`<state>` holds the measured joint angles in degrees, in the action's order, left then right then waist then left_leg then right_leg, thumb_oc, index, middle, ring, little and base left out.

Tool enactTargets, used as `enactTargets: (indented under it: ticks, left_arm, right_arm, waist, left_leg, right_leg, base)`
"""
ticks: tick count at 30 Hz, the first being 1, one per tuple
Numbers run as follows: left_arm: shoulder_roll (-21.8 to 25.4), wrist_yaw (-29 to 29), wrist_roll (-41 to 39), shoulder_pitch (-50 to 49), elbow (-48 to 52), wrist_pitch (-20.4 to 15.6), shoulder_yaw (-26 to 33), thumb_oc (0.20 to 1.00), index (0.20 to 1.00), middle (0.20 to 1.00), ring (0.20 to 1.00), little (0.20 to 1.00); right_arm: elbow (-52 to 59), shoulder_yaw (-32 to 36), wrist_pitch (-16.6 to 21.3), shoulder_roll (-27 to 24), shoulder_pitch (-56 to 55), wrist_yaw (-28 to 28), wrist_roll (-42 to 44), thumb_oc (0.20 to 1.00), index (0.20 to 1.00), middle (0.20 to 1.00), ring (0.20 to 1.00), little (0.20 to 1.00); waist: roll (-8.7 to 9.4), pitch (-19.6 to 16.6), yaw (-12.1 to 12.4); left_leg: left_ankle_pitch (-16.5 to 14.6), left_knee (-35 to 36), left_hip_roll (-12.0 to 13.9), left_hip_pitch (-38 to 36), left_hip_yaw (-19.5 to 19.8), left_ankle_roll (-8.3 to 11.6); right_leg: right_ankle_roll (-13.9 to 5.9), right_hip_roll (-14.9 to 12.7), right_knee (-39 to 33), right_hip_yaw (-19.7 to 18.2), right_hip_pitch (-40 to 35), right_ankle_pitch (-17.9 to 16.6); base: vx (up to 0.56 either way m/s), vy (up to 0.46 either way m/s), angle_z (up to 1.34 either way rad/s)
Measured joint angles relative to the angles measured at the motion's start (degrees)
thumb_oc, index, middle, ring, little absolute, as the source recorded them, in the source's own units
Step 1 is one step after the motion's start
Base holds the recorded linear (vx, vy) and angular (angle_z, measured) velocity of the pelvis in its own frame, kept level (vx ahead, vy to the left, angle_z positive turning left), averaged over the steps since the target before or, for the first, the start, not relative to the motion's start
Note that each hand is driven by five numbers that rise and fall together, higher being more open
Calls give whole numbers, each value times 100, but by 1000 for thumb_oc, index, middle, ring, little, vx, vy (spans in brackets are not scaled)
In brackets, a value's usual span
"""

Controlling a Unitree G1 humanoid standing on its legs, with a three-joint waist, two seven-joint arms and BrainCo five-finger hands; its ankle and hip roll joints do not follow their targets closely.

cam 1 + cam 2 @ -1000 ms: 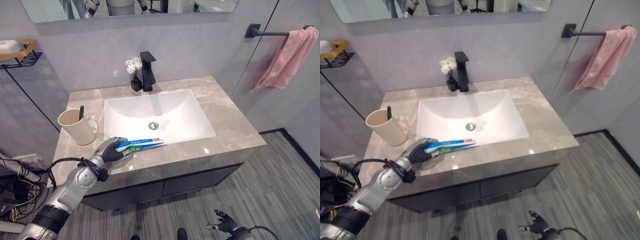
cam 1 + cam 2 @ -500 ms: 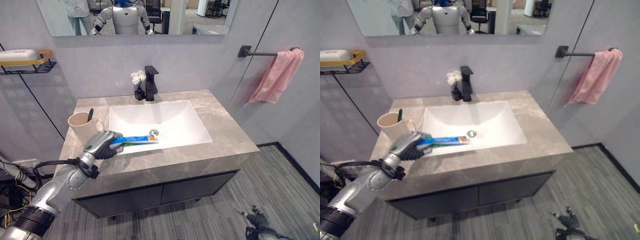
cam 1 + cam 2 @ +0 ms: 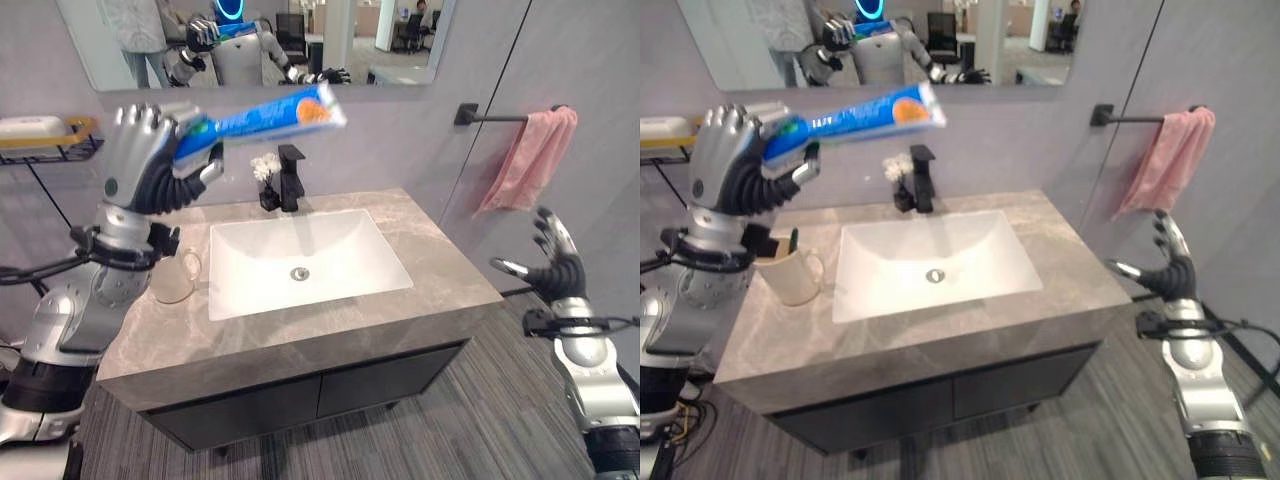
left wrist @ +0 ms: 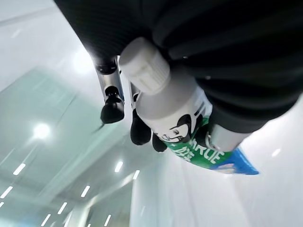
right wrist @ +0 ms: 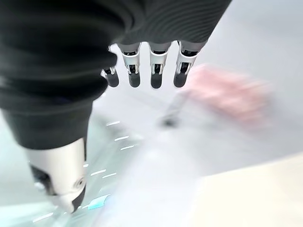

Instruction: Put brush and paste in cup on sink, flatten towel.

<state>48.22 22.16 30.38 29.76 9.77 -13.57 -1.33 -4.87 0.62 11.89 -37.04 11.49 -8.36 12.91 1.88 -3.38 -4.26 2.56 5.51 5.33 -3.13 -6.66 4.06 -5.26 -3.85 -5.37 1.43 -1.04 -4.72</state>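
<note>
While our left hand (image 3: 150, 165) gripped the paste (image 3: 262, 112) high above the cup (image 3: 788, 277), right hand (image 3: 556, 265) spread empty near the towel (image 3: 528, 160), we judged cap-down over the rim best.

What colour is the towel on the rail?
Pink; the towel shows best in the left eye view.

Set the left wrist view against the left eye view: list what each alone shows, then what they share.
Left wrist view alone: the toothpaste tube's white cap. Left eye view alone: the cup with a toothbrush on the counter, the white sink, the pink towel bunched on its rail, the right hand open. Shared: the left hand curled round the toothpaste tube.
</note>
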Motion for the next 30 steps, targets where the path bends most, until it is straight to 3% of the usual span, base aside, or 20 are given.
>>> enactTargets:
  ticks: [3,6,13,18,26,30]
  left_arm:
    - [-13,234,-59,710,-38,-16,-577,200,200,200,200,200]
    - [-7,263,-63,748,36,-14,-708,200,200,200,200,200]
    - [-42,368,-92,773,35,33,-912,200,200,200,200,200]
    - [-32,402,-231,772,32,27,-912,200,200,200,200,200]
    - [-179,439,-567,724,14,-126,-1123,200,200,200,200,200]
    - [-187,439,-748,562,14,-128,-1120,200,200,200,200,200]
  right_arm:
    - [-6,-1003,130,681,950,477,1775,1000,1000,1000,1000,1000]
    - [12,-1628,115,1017,1280,647,2710,1000,1000,1000,1000,1000]
    - [28,-2587,133,2198,2288,909,3999,1000,1000,1000,1000,1000]
    - [143,-2885,128,2221,2663,1128,4090,1000,1000,1000,1000,1000]
    - [-52,-2893,232,2298,3873,1066,4091,1000,1000,1000,1000,1000]
    - [-51,-2884,350,2420,3935,931,4093,1000,1000,1000,1000,1000]
  waist:
    - [-43,-27,21]
    - [-103,-51,165]
    - [-128,-45,341]
    - [-119,-51,421]
    - [-87,-54,530]
    - [0,-36,577]
  left_leg:
    - [6,0,10,8,0,19]
    - [18,-24,9,17,4,30]
    - [17,-25,6,37,59,30]
    - [17,-25,-2,60,128,30]
    - [29,-26,5,125,257,43]
    - [28,-26,5,128,272,43]
  right_leg:
    - [15,12,-1,-5,12,-18]
    - [17,8,4,10,14,-15]
    - [18,3,13,59,3,-8]
    - [18,-1,24,103,-14,10]
    - [22,4,34,227,-10,23]
    - [17,3,31,239,-19,29]
  base:
    - [-10,-3,-1]
    - [-16,-4,1]
    - [0,-2,3]
    - [10,2,7]
    - [23,8,7]
    - [4,3,2]
